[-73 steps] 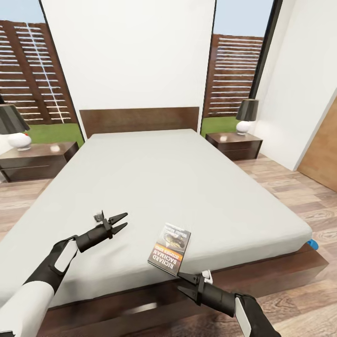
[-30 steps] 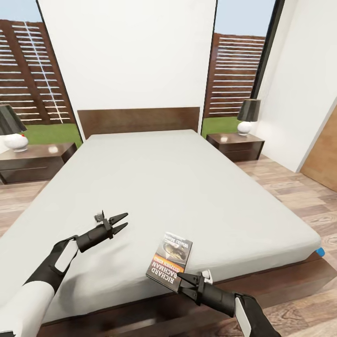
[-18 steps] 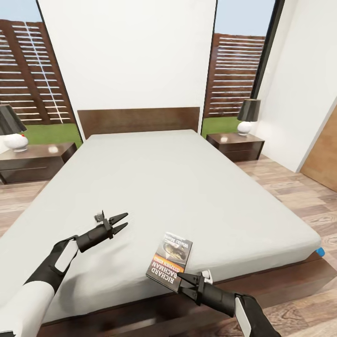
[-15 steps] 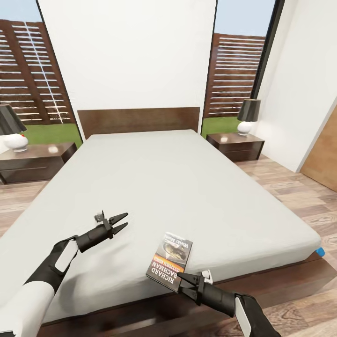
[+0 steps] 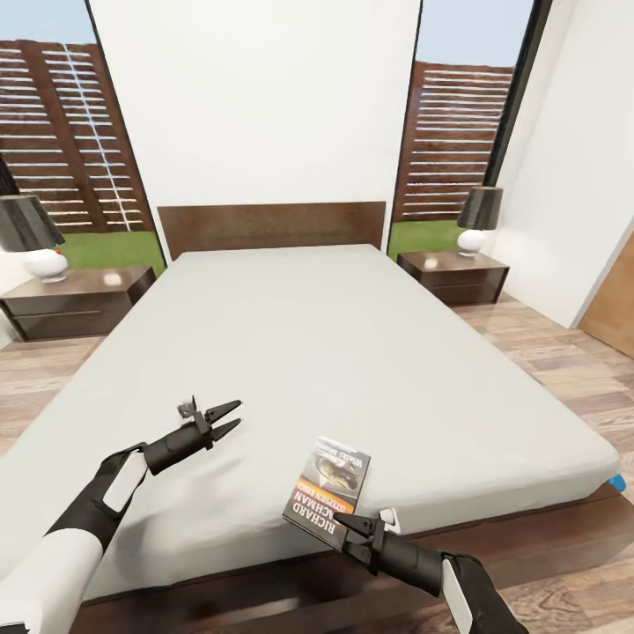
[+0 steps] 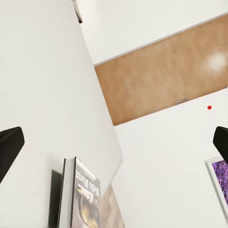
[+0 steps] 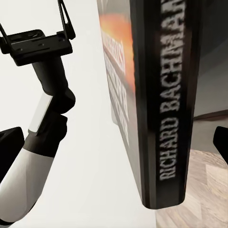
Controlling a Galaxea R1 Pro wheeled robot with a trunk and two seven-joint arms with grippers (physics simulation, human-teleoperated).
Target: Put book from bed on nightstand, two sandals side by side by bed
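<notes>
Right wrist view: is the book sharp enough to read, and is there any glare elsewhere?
Right wrist view: the book spine reads clearly, the cover lettering is soft. Head view: lamp-like highlights glint on both nightstand tops; straight window frames lean outward.

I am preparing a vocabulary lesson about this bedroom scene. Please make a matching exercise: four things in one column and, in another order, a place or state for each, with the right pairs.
Things:
1. book
2. left gripper
3. right gripper
4. blue sandal

Places or states:
A. open, above the mattress, apart from the book
B. peeking out on the floor at the near right corner of the bed
C. lying on the mattress near the foot edge
D. open, its fingertips at the book's near edge

Pairs: 1-C, 2-A, 3-D, 4-B
</notes>
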